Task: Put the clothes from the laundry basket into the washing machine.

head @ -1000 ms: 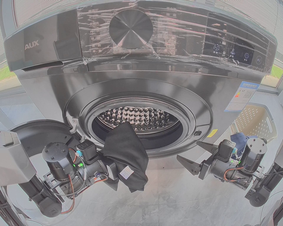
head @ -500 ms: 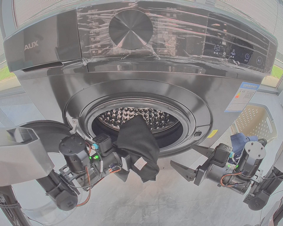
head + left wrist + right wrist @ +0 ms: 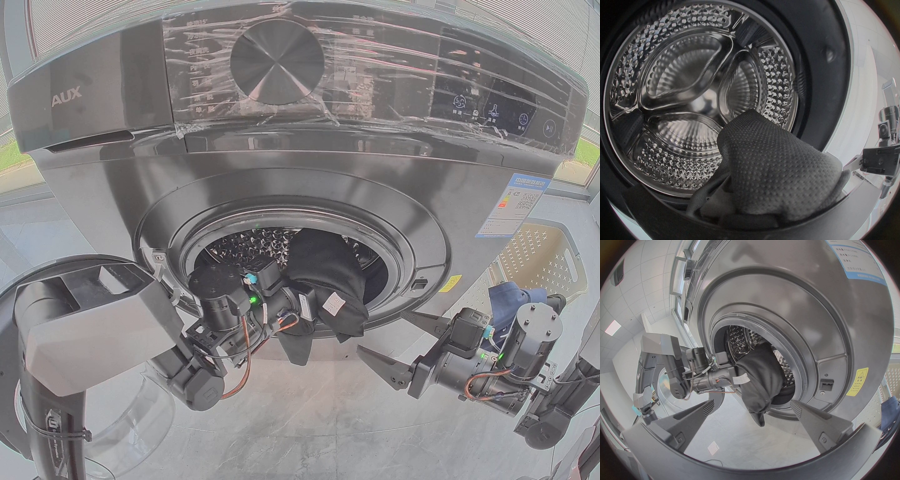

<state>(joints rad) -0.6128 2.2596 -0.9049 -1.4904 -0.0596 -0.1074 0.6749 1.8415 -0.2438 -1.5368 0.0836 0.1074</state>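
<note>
Jaws: left tight on black garment [image 3: 325, 275] at drum [image 3: 250, 240] mouth, right wide apart

Grey floor [image 3: 325, 425], washing machine [image 3: 300, 169] standing on it, laundry basket [image 3: 544, 256] beside

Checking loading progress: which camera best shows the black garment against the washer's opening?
The right wrist view: the black garment appears side-on, partly through the door opening, its tail hanging outside. The head view shows it from the front; the left wrist view shows a close fold before the drum.
</note>
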